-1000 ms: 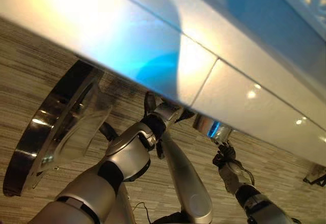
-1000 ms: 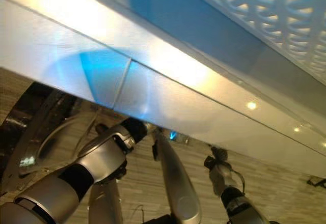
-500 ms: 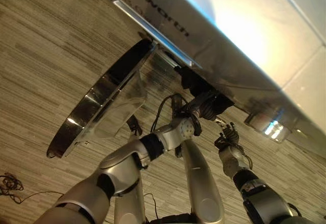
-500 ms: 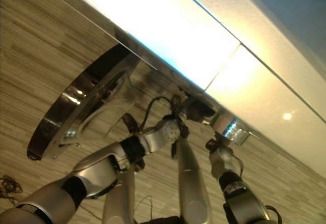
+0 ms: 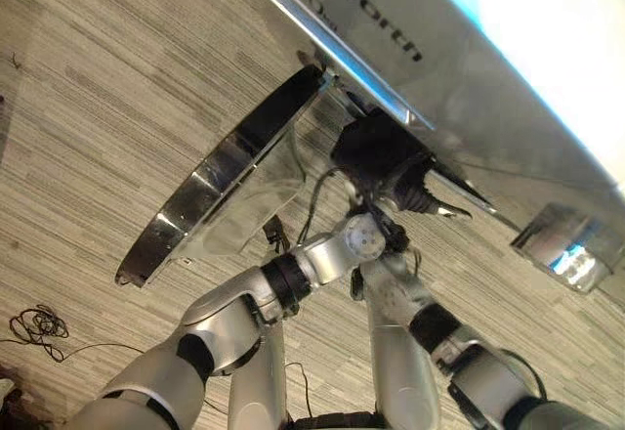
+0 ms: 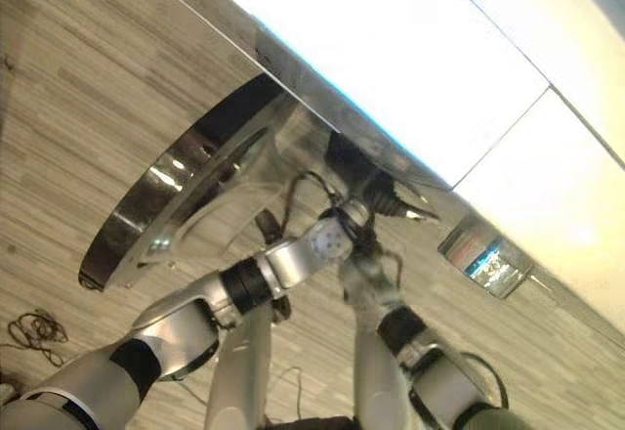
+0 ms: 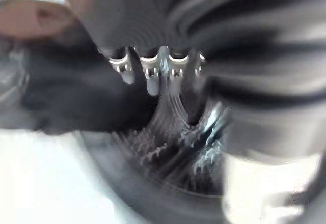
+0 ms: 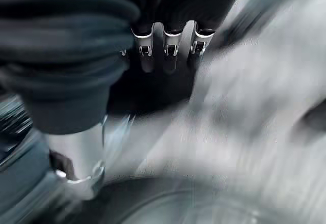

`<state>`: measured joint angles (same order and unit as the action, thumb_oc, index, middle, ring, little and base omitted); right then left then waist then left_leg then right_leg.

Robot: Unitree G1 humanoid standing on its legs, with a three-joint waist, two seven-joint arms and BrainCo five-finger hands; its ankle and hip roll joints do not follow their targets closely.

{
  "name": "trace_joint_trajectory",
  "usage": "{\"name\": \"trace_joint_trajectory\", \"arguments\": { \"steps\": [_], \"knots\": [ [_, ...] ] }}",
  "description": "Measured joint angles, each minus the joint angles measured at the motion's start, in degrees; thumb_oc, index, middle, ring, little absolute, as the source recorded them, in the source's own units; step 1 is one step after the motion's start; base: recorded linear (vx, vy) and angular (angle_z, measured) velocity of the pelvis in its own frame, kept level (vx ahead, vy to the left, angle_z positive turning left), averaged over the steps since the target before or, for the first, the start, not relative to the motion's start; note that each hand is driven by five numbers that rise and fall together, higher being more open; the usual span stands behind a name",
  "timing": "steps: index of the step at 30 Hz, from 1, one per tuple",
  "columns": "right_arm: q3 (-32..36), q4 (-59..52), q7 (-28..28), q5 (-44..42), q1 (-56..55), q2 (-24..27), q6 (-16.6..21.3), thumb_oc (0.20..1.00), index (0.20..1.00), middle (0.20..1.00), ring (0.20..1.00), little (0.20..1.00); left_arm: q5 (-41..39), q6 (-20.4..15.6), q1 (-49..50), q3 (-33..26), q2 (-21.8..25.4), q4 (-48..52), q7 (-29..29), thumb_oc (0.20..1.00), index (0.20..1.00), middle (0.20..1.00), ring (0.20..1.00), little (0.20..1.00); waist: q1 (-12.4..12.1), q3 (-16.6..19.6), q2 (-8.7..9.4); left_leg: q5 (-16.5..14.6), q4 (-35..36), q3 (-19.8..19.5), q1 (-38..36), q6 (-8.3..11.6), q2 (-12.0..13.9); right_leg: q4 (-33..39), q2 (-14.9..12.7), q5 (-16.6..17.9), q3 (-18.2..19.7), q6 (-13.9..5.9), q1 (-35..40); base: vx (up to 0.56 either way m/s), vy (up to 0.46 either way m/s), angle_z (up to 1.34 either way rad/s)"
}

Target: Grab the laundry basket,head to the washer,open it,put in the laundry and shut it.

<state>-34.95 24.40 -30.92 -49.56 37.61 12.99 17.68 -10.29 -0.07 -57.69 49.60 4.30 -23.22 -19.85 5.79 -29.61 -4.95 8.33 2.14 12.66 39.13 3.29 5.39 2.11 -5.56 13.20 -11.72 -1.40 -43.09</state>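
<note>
The washer (image 5: 459, 78) stands in front of me with its round glass door (image 5: 220, 191) swung open to the left. A bundle of dark laundry (image 5: 371, 151) sits in the door opening. My left hand (image 5: 405, 191) reaches into that opening, against the dark cloth (image 7: 76, 96), with the ribbed steel drum (image 7: 173, 147) showing past it. My right hand (image 6: 359, 272) is beside the left wrist, close to the opening, and dark cloth (image 8: 153, 91) lies in front of it. Both hands end in the dark cloth.
A silver dial with a blue display (image 5: 569, 249) sits on the washer front, right of the opening. The open door juts out over the striped wood-look floor (image 5: 107, 107) on my left.
The camera has tilted down, from the washer top to its opening. My right hand has moved from under the dial to the opening beside my left hand, which has also moved.
</note>
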Motion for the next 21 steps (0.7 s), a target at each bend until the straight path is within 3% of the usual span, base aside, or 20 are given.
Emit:
{"name": "trace_joint_trajectory", "arguments": {
  "steps": [3, 8, 10, 12, 13, 17, 21],
  "knots": [
    [2.3, 2.8, -0.1, 3.1, 1.9, -0.3, -0.4, 1.0, 1.0, 1.0, 1.0, 1.0, -0.6, -0.9, -0.6, -0.5, 0.2, 0.0, -0.1, 1.0, 1.0, 1.0, 1.0, 1.0, -0.7, 0.0, 0.0, 0.2, 0.0, -1.0, 0.3, -0.06, -0.2, -0.1, -0.3, -0.1, -0.9, 0.01, 0.1, 0.0, -0.01, 0.13],
    [8.0, 20.6, -0.1, 4.6, 10.1, -1.7, -2.8, 1.0, 1.0, 1.0, 1.0, 1.0, -0.9, -1.1, 2.0, -0.2, 2.4, -0.4, 0.1, 1.0, 1.0, 1.0, 1.0, 1.0, -1.2, -0.1, -0.04, 0.4, -0.4, -1.4, 0.7, -0.39, -0.7, -0.9, -1.1, -0.5, -1.6, -0.42, 0.0, 0.0, 0.017, 0.1],
    [10.3, 18.0, 5.1, 6.0, 5.9, 0.4, -0.3, 1.0, 1.0, 1.0, 1.0, 1.0, -0.6, -2.1, 5.6, -2.6, 4.7, 3.9, 0.2, 1.0, 1.0, 1.0, 1.0, 1.0, -1.6, -0.1, -0.17, 0.4, -0.4, -1.4, 0.8, -0.42, -0.8, -2.1, -1.3, -1.1, -1.7, -0.44, -0.5, 0.0, 0.061, 0.05],
    [14.0, 22.0, 11.8, 5.7, 0.0, 2.3, -0.7, 1.0, 1.0, 1.0, 1.0, 1.0, -0.6, -3.2, 9.9, -6.4, 6.8, 5.7, 1.4, 1.0, 1.0, 1.0, 1.0, 1.0, -1.7, -0.1, -0.18, 0.4, -0.4, -1.7, 0.6, -0.43, -0.9, -3.1, -1.6, -1.7, -1.7, -0.6, -0.5, 0.01, 0.029, 0.06],
    [16.6, 22.1, 14.1, 4.2, -8.7, 5.2, -1.3, 1.0, 1.0, 1.0, 1.0, 1.0, -0.3, -5.0, 14.2, -7.2, 10.6, 9.9, 2.5, 1.0, 1.0, 1.0, 1.0, 1.0, -1.4, -0.1, -0.2, 0.5, 0.0, -2.2, 0.6, -0.45, -1.2, -3.1, -1.9, -1.8, -2.0, -0.68, -0.4, 0.0, 0.025, 0.1],
    [19.7, 25.9, 15.0, 3.2, -19.4, 6.4, -1.6, 1.0, 1.0, 1.0, 1.0, 1.0, 0.1, -5.6, 17.6, -6.0, 15.8, 9.5, 5.4, 1.0, 1.0, 1.0, 1.0, 1.0, 1.5, -0.2, -0.04, 0.6, 0.2, -3.1, -0.1, -0.7, -1.5, -2.9, -2.1, -1.8, -3.0, -0.76, 1.0, 0.0, 0.038, 0.09],
    [22.0, 26.3, 16.6, 3.2, -21.7, 3.7, -1.6, 1.0, 1.0, 1.0, 1.0, 1.0, 0.1, -5.8, 22.1, -9.8, 18.7, 12.1, 7.0, 1.0, 1.0, 1.0, 1.0, 1.0, 2.1, -0.1, -0.05, 0.8, 0.9, -2.8, -1.3, -0.54, -1.2, -2.3, -1.7, -1.7, -2.7, -0.84, 1.7, 0.0, 0.036, -0.07]
  ]
}}
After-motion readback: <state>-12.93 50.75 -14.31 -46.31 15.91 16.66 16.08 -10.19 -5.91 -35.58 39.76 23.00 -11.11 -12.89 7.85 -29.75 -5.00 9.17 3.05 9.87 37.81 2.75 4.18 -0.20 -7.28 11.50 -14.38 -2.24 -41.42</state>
